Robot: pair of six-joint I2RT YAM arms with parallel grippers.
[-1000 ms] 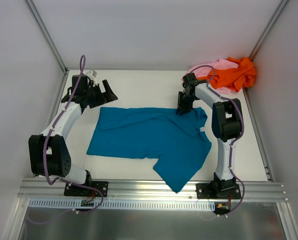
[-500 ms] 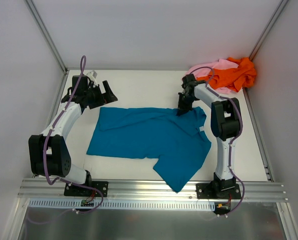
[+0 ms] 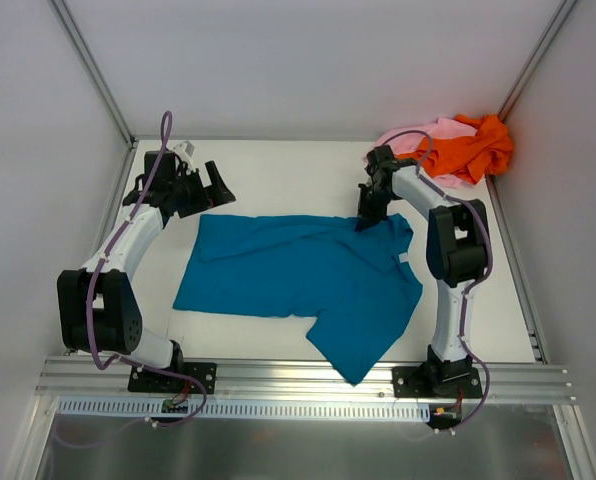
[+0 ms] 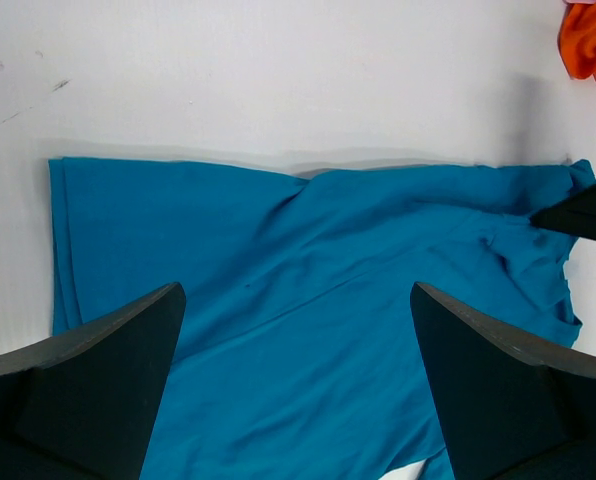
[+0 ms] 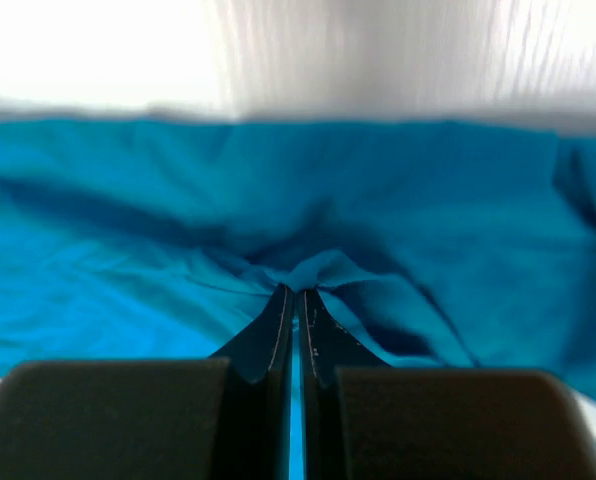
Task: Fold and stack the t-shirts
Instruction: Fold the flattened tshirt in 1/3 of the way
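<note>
A teal-blue t-shirt (image 3: 298, 275) lies spread across the table, one part folded down toward the near edge. My right gripper (image 3: 366, 222) is shut on a pinch of that teal cloth (image 5: 313, 272) at the shirt's far right edge. The cloth bunches into a small peak at the fingertips (image 5: 296, 295). My left gripper (image 3: 221, 186) hovers open just beyond the shirt's far left corner, holding nothing; its wide-apart fingers (image 4: 98, 380) frame the teal t-shirt (image 4: 308, 290) below. An orange t-shirt (image 3: 468, 148) lies crumpled on a pink t-shirt (image 3: 428, 135) in the far right corner.
White walls and metal frame posts (image 3: 88, 70) enclose the white table (image 3: 278, 170). An aluminium rail (image 3: 298, 385) runs along the near edge by the arm bases. A bit of the orange t-shirt (image 4: 590, 40) shows at the left wrist view's top right.
The right gripper's fingers have closed onto the teal cloth at the shirt's far right edge. The left arm has not moved.
</note>
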